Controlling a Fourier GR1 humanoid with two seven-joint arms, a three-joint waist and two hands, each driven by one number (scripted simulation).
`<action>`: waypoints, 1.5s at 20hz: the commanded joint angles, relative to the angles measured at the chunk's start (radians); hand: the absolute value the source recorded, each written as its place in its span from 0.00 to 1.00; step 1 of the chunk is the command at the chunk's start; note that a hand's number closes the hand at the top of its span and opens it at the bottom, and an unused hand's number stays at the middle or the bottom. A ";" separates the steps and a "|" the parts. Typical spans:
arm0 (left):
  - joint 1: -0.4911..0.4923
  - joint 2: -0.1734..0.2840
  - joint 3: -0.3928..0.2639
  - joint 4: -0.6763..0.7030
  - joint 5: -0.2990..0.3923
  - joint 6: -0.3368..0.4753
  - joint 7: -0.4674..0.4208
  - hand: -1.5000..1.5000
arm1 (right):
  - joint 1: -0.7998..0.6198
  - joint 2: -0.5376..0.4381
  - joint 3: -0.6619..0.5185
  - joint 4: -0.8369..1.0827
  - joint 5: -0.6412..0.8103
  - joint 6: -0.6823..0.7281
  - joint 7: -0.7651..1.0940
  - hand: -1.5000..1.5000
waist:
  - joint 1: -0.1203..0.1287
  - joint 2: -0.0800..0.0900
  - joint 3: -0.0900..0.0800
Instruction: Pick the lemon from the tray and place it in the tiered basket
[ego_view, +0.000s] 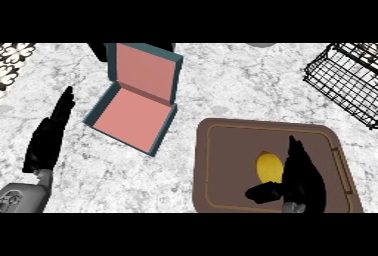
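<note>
At the far left the left robot hand (49, 136) rests over the marble worktop (221, 90), fingers straight and relaxed, holding nothing and pointing away from the robot. Just to its right lies an open teal box (136, 107) with a pink lining, lid tipped back; it touches neither hand and has no part in the task. Further right, the brown tray (221, 165) sits flat on the worktop, and on it lies the lemon (269, 167), yellow, its long axis running roughly away from the robot. The right robot hand (295, 177) is over the tray, right at the lemon: the fingers stretch along the fruit's right flank, and the thumb curls in below its near end. The fingers hide the lemon's right side, so contact cannot be confirmed, but the hand looks unclenched, bracketing the fruit rather than closed round it. The lemon thus lies immediately left of the right hand's fingers and well apart from the left hand, so the right hand is plainly the nearer 1 for the pick. The black wire tiered basket (347, 82) stands ahead and to the right of that hand, beyond the tray's far right corner, so once the fingers close, the carry should go forward and rightward.
</note>
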 joint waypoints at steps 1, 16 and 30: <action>0.007 -0.009 0.007 -0.019 -0.007 -0.009 0.015 0.50 | -0.066 0.007 -0.006 0.131 -0.035 -0.081 0.145 0.00 | 0.004 0.001 0.000; -0.002 -0.063 0.040 0.043 -0.050 -0.025 -0.038 0.50 | -0.123 0.005 0.014 0.248 -0.050 0.035 0.037 1.00 | -0.002 0.000 0.000; -0.086 -0.073 0.008 0.012 -0.071 -0.075 -0.003 0.50 | -0.675 -0.028 -0.319 0.613 -0.068 -0.139 0.014 1.00 | 0.101 0.042 0.001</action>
